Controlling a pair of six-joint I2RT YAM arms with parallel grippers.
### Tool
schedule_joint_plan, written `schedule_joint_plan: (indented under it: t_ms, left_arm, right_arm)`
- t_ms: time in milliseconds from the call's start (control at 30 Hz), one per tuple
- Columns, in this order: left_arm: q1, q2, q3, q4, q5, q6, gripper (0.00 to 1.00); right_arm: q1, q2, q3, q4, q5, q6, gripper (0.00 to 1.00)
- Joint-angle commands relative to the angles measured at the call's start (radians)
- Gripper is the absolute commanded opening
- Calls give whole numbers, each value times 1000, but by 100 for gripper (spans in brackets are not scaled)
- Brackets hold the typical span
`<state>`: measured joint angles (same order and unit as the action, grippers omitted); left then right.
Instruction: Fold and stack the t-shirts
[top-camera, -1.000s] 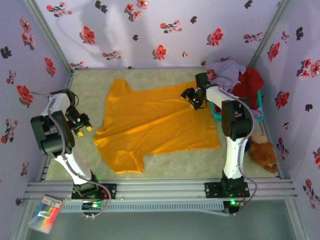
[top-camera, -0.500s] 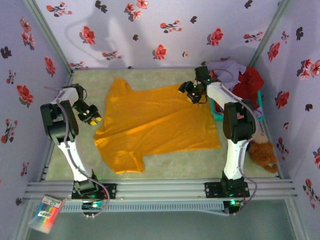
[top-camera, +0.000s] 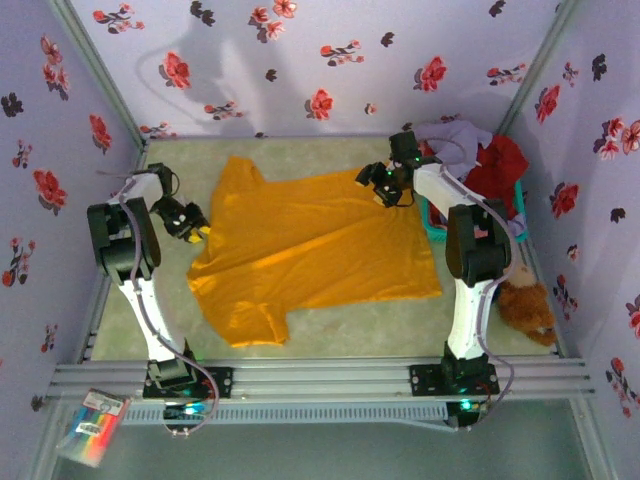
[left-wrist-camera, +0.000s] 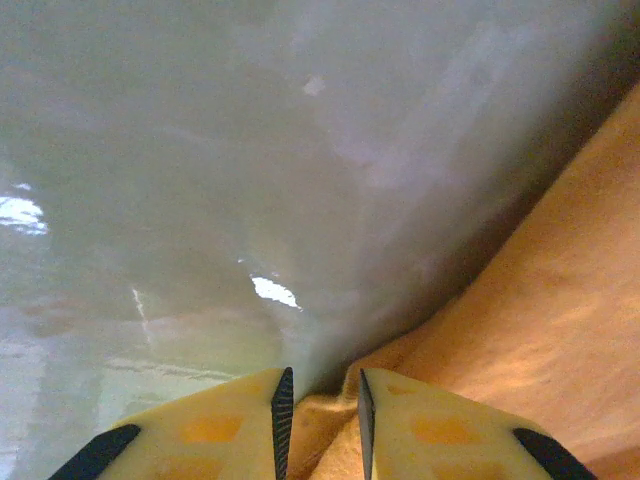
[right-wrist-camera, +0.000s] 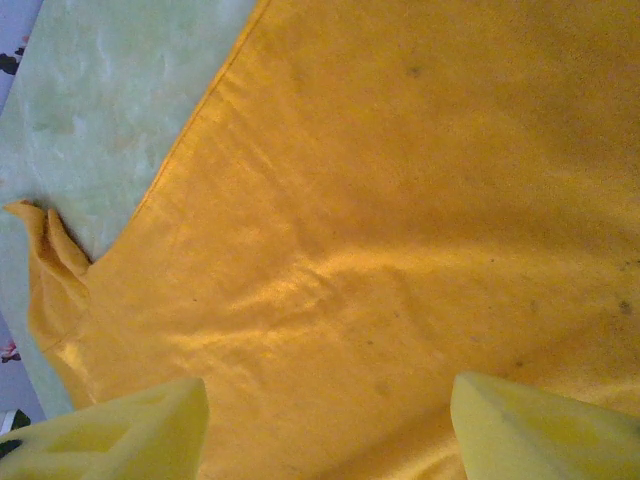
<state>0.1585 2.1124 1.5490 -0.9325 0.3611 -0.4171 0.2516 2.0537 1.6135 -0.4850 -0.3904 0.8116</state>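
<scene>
Top external view: the orange-yellow t-shirt (top-camera: 310, 250) lies spread flat mid-frame, ready for a first fold. At its left edge the left gripper (top-camera: 193, 224) has its fingers drawn nearly together on a bunch of hem, seemingly to lift that side. The right gripper (top-camera: 386, 186) hovers over the shirt's upper-right corner, jaws spread wide and holding nothing, probably lining up a matching grasp. The lavender t-shirt (top-camera: 455, 138) and red t-shirt (top-camera: 500, 165) wait heaped at upper right.

Bare table (top-camera: 360, 330) nearside; basket (top-camera: 431, 226) perhaps crowds right.
</scene>
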Motion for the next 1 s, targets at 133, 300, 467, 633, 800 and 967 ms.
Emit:
schedule_joint_plan:
  t_ms: [133, 300, 467, 633, 800, 967]
  left_arm:
    - [-16, 31, -30, 34, 44, -22, 27]
    - [-35, 40, -32, 21, -32, -16, 22]
    - [-48, 40, -39, 9, -39, -14, 8]
    - [-47, 5, -20, 8, -66, -3, 0]
    - [-20, -40, -16, -46, -181, 14, 0]
    - [33, -83, -69, -67, -226, 17, 0]
  right_arm:
    - [2, 3, 36, -39, -25, -26, 67]
    - [2, -1, 29, -41, -18, -28, 66]
    - [3, -1, 16, -33, -18, -26, 67]
    - [-15, 52, -33, 55, -98, 17, 68]
    - [-28, 95, -68, 110, -130, 40, 69]
    - [-25, 96, -91, 108, -105, 32, 69]
